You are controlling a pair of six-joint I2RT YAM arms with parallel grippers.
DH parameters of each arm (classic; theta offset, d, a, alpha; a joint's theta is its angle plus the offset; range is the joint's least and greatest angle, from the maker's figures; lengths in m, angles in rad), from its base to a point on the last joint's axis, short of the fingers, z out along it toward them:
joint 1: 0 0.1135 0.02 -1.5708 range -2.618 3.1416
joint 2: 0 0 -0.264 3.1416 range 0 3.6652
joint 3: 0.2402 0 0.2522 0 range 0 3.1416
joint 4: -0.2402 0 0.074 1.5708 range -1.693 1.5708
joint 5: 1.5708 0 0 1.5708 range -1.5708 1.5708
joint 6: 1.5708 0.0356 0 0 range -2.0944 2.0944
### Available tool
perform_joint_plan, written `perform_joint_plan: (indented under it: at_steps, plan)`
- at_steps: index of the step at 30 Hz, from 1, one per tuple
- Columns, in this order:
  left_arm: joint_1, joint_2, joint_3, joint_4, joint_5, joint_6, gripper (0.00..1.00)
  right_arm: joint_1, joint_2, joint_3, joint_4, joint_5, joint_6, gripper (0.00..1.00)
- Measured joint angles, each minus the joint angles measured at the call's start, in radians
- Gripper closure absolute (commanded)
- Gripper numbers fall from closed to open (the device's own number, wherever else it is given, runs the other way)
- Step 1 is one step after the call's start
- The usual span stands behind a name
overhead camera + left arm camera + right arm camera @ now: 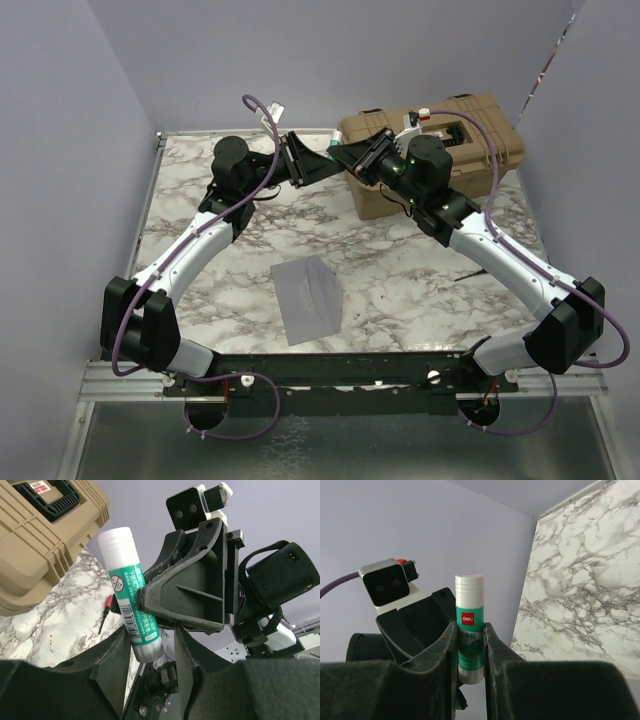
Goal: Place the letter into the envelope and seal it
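Note:
The blue-grey envelope [308,298] lies flat on the marble table [400,270] near the front middle, with a crease across it. The tan letter is not in view. Both arms are raised at the back. My right gripper [470,645] is shut on an upright green-and-white glue stick [470,625]. In the top view it [358,155] faces my left gripper [318,160] in front of the toolbox. My left gripper [150,635] is open, and the stick's lower end [145,640] sits between its jaws with a gap on the right side.
A tan toolbox [440,150] stands at the back right of the table; it also shows in the left wrist view [45,540]. A thin dark tool with a red end [105,612] lies on the marble. Purple walls close in the sides and back.

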Motion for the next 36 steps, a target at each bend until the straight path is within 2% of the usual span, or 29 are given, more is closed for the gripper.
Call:
perform_joint_plan:
  at_steps: [6, 7, 10, 14, 16, 21, 26, 30, 33, 36]
  plan:
    - [0.000, 0.000, -0.006, -0.005, 0.016, 0.015, 0.98, 0.001, 0.000, 0.000, 0.007, -0.013, -0.006, 0.81]
    - [0.000, 0.000, -0.007, -0.010, 0.017, 0.019, 1.00, 0.000, 0.000, 0.000, 0.006, -0.013, -0.011, 0.79]
    - [-0.001, 0.000, -0.007, -0.027, 0.018, 0.042, 1.00, 0.001, -0.002, 0.000, -0.010, -0.013, -0.027, 0.59]
    - [-0.002, -0.003, -0.008, -0.103, 0.024, 0.148, 1.00, 0.001, -0.026, 0.000, -0.084, -0.011, -0.080, 0.31]
    - [-0.002, -0.013, -0.008, -0.150, 0.042, 0.228, 1.00, -0.006, -0.046, 0.003, -0.126, -0.013, -0.126, 0.23]
    - [-0.002, -0.075, -0.013, -0.278, 0.110, 0.429, 1.00, -0.052, -0.048, 0.142, -0.326, -0.082, -0.282, 0.16]
    - [-0.002, -0.131, -0.013, -0.335, 0.211, 0.549, 1.00, -0.093, 0.017, 0.367, -0.517, -0.245, -0.474, 0.15]
    - [-0.004, -0.136, -0.013, -0.354, 0.278, 0.596, 1.00, -0.092, 0.064, 0.451, -0.625, -0.410, -0.573, 0.21]
    - [-0.005, -0.136, -0.013, -0.369, 0.304, 0.613, 1.00, -0.091, 0.088, 0.453, -0.682, -0.525, -0.609, 0.30]
    - [-0.006, -0.136, -0.013, -0.377, 0.319, 0.623, 1.00, -0.090, 0.109, 0.453, -0.726, -0.586, -0.633, 0.49]
